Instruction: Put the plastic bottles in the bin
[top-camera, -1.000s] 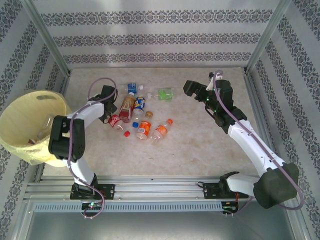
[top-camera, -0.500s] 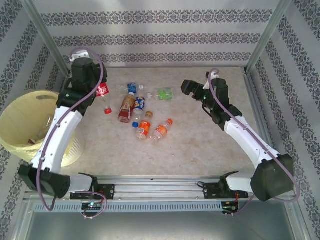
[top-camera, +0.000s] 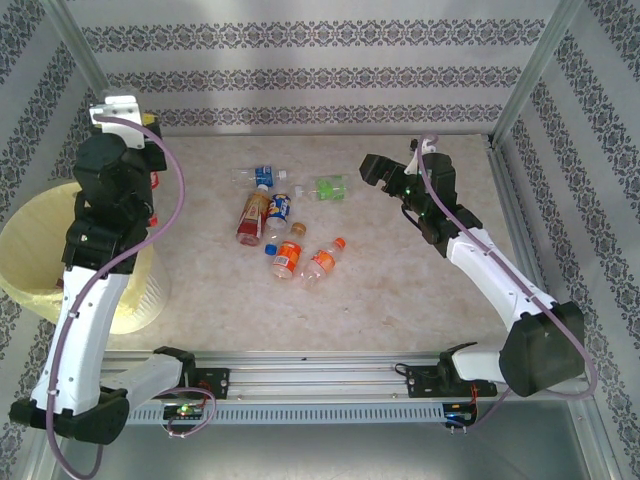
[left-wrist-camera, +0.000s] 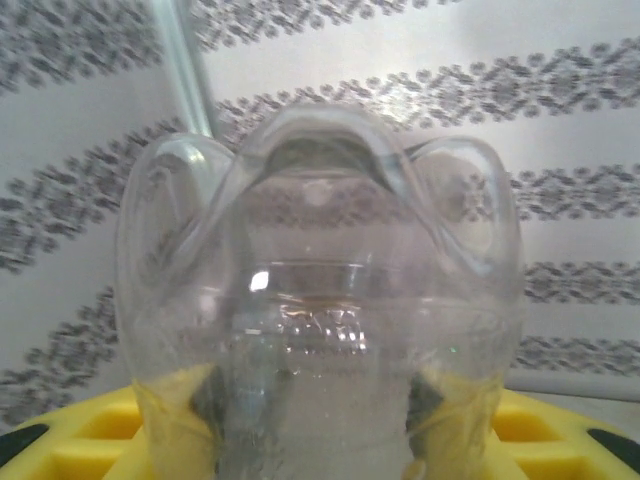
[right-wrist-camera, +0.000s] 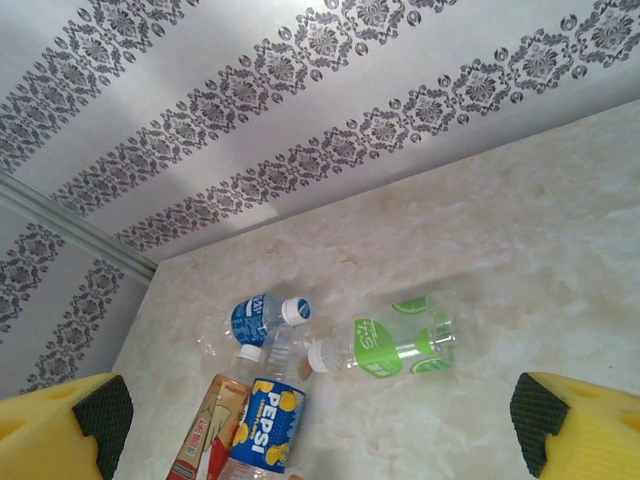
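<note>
Up goes the left gripper (top-camera: 148, 160), pinching a clear bottle (left-wrist-camera: 320, 300), swung from the tabletop's left part to the bin (top-camera: 30, 215) at the left edge; release next, I'd say, with the right gripper (top-camera: 375, 170) spread wide

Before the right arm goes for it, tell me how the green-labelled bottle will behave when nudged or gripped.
The green-labelled bottle lies on its side on the table, so a sideways nudge would probably set it rolling. It looks clear and empty, so it is likely light and quick to skid. Its clear plastic walls may dent under a squeeze.
</note>
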